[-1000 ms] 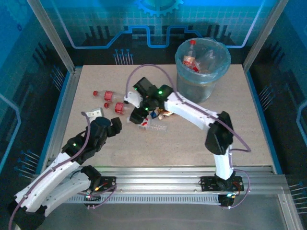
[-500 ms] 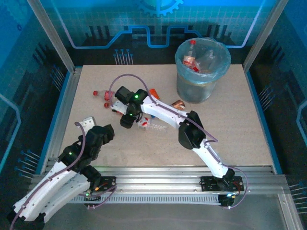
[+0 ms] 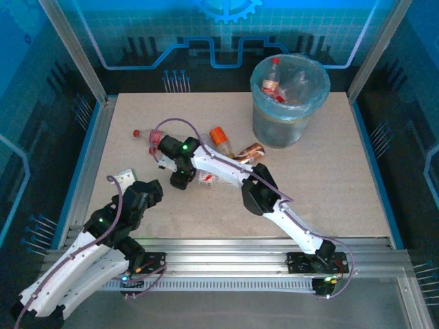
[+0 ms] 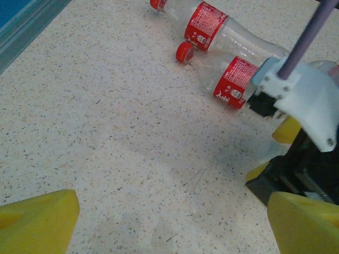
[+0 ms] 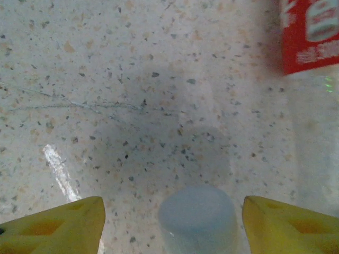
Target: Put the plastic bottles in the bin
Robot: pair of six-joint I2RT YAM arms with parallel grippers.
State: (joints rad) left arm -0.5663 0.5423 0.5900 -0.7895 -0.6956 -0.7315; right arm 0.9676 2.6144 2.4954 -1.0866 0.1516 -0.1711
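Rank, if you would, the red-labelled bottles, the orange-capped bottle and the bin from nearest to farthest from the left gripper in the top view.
1. Red-labelled bottles, just beyond the left gripper; the two are too close to separate.
2. Orange-capped bottle, farther right, mid-table.
3. Bin, far right corner.

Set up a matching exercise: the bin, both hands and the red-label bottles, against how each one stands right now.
1 bin
2 left hand
3 right hand
4 red-label bottles

A open, fingers either side of a pale cap
B lying side by side
C open above bare table
D bag-lined, bottles inside

Pairs: 1-D, 2-C, 3-A, 4-B
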